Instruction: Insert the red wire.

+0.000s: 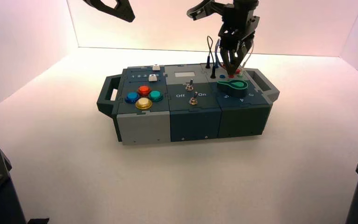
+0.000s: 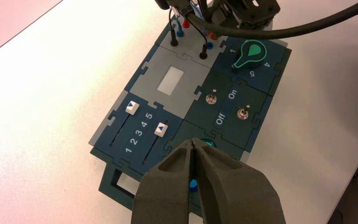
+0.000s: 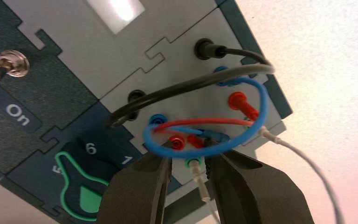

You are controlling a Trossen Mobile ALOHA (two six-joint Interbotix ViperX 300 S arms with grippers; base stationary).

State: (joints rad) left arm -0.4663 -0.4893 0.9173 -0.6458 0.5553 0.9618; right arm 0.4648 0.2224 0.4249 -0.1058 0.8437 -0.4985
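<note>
Now right tool open near red wire; left tool aside.

Colourful box — perhaps a hand above

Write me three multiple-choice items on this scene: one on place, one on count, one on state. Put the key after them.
1. Where is the right tool?
A) Over the sliders
B) At the socket panel
C) Over the push buttons

2. How many round push buttons does the box have?
A) Two
B) Three
C) Four

3. What is in the red socket nearer the green knob?
A) No plug
B) A black plug
C) A white plug

Key:
1 B: the right wrist view shows its fingers among the wires there, while the left tool idles at the high view's top left.
2 C: the high view shows red, blue, green and yellow.
3 A: its hole shows bare, with a red plug beside it.
</note>
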